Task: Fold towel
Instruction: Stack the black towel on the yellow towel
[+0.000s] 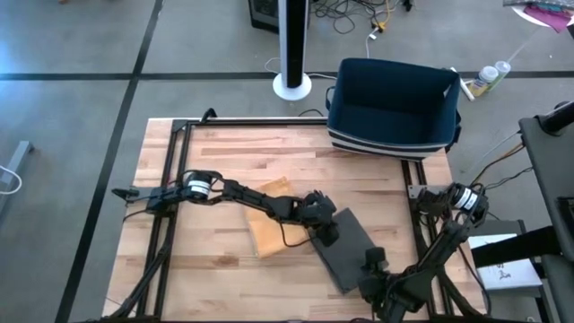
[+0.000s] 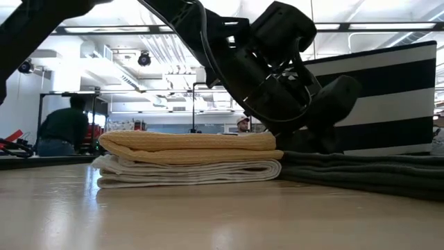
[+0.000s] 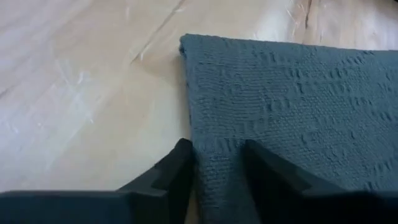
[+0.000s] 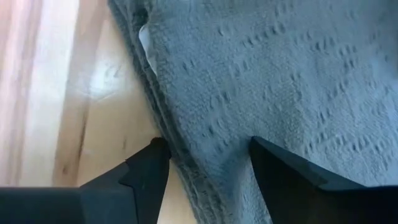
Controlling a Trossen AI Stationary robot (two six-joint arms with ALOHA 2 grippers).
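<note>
A dark grey folded towel lies flat on the wooden table, right of centre. Beside it, a yellow towel rests on a white one. My left gripper reaches in from the left and is closing on the grey towel at its far-left end. My right gripper stands open at the towel's near end. One of its fingers is over bare wood and the other over the cloth. My left gripper has a strip along the grey towel's side edge between its two fingers, which slant down from the table's left. The strip bulges a little between them, and the towel stays flat on the table. My right gripper straddles the layered edge; I cannot tell whether it touches.
A dark blue bin with a striped rim stands at the table's far right and fills the right part of the background of the low view. Black rails run along the table's left and right sides. Bare wood lies near left.
</note>
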